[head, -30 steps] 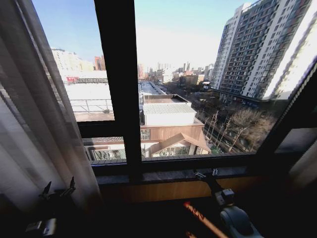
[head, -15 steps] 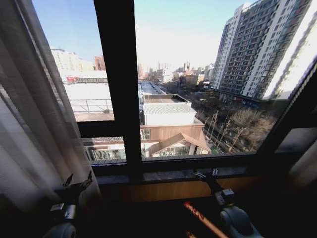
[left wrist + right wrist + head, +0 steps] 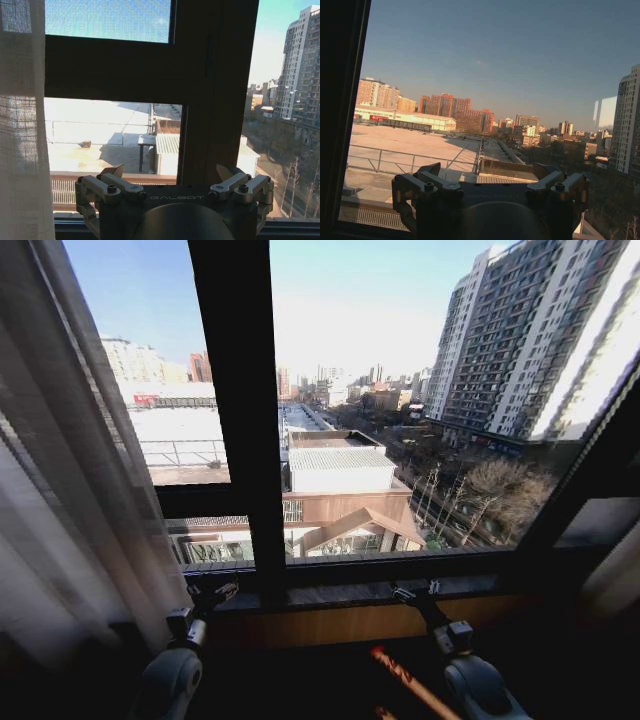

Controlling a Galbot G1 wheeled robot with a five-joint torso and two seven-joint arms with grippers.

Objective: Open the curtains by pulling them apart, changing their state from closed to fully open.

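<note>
White see-through curtains (image 3: pixel 60 500) are hanging bunched at the window's left side. The left gripper (image 3: pixel 212 592) is moving away from them toward the black window frame (image 3: pixel 240 420), fingers wide and empty. The right gripper (image 3: pixel 415 591) is staying by the sill, wide too.

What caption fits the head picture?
Both open grippers, left and right, at the sill; sheer curtain bunched left.
</note>
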